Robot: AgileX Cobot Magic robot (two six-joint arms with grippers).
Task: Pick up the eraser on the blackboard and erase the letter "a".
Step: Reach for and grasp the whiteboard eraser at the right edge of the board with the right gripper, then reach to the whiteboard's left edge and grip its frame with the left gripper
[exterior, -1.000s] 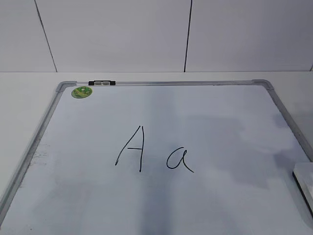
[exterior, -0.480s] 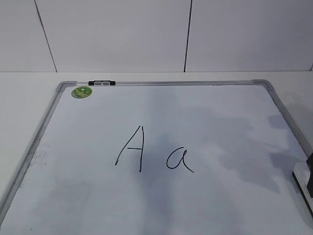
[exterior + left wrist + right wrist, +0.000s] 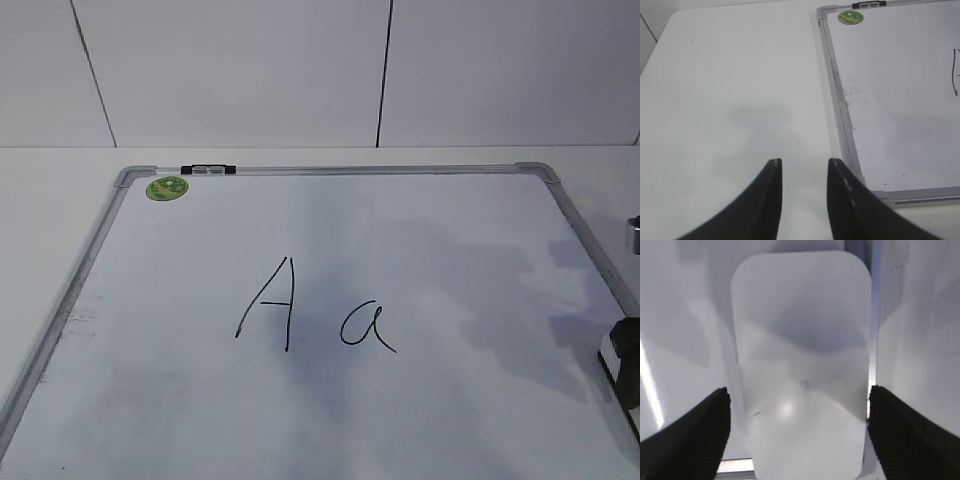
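The blackboard is a white board with a grey frame lying flat on the table. The small cursive letter "a" is written near its middle, right of a taller "A". The eraser, a white rounded block, lies at the board's right edge; in the exterior view only a sliver of it shows. My right gripper is open, with one finger on each side of the eraser, and shows dark at the exterior view's right edge. My left gripper is open and empty over bare table, left of the board frame.
A round green sticker and a small black-and-white clip sit at the board's far left corner; both also show in the left wrist view, sticker and clip. A white wall stands behind the table.
My right gripper has come into the exterior view at the right edge and moved down over the eraser, now covering most of it. The letters are unchanged.
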